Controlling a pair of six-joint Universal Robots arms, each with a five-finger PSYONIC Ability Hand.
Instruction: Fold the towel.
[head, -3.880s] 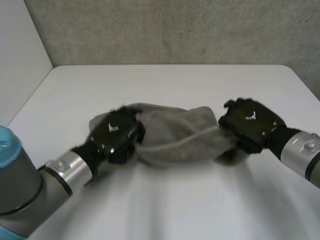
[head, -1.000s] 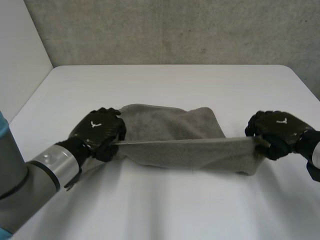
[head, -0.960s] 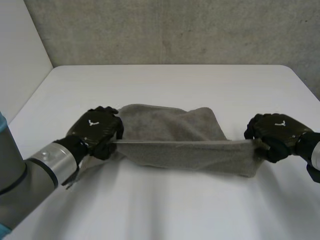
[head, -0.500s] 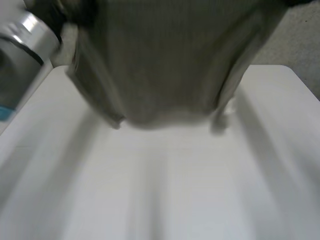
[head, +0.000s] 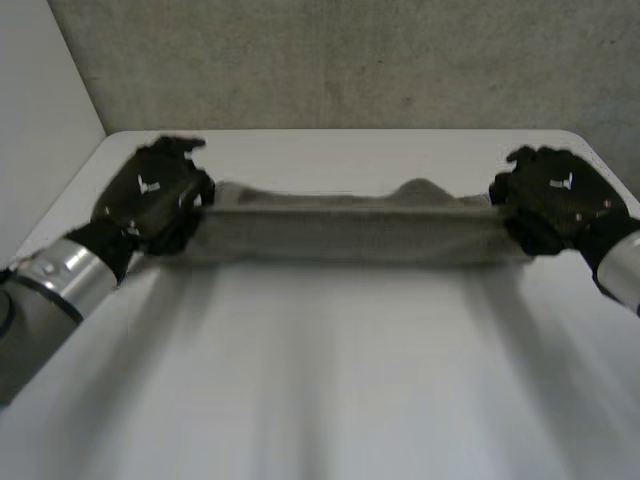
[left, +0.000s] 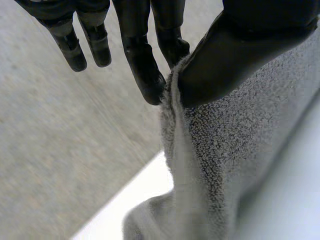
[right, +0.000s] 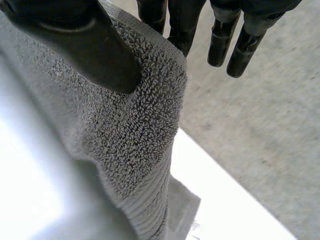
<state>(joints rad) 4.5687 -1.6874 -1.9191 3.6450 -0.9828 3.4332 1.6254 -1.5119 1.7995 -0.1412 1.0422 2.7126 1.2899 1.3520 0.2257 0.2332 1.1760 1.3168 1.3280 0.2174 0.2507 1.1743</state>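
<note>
The white bench (head: 320, 390) is carrying a grey towel (head: 350, 235), which is being held stretched across its far side.

The towel's long axis is running side to side, from one hand to the other, with its lower part draping down to the bench. The left robot hand (head: 152, 195) is pinching the left end between thumb and fingers, and the right robot hand (head: 555, 198) is pinching the right end the same way. Each hand is sitting right at its own end, so the fold is probably calling on both arms equally.
</note>
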